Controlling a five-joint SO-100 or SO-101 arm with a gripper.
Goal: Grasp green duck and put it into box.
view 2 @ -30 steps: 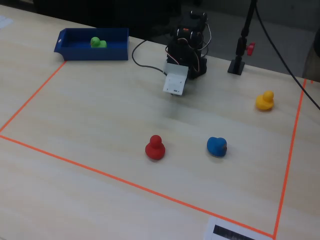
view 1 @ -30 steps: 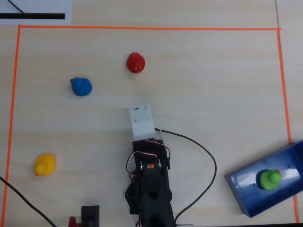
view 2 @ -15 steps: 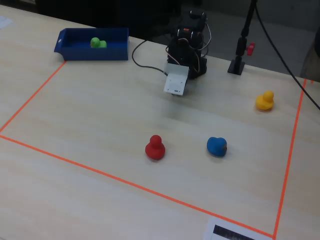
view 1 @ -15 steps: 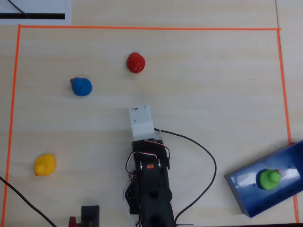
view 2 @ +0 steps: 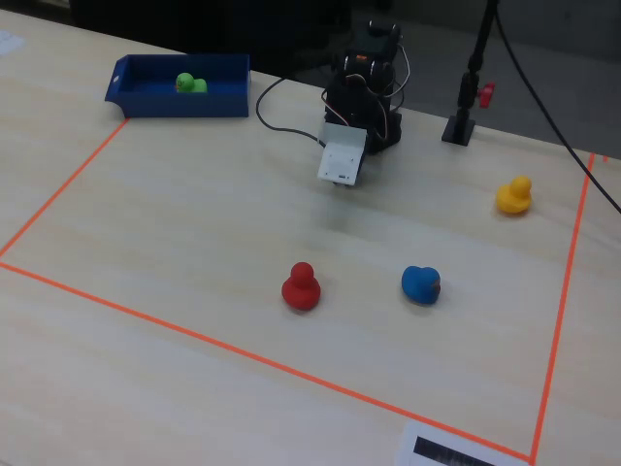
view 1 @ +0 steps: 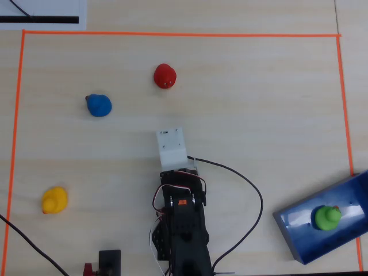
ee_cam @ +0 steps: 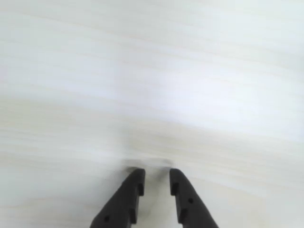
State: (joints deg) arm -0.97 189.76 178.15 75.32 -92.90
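Observation:
The green duck sits upright inside the dark blue box at the lower right of the overhead view; in the fixed view the duck and the box are at the far left. My gripper hangs over bare table near the arm's base, far from the box. Its black fingers stand a narrow gap apart with nothing between them. In the overhead view a white wrist plate hides the fingers.
A red duck, a blue duck and a yellow duck stand apart on the wooden table. Orange tape marks the work area. A black cable loops right of the arm. A black stand is beside the arm.

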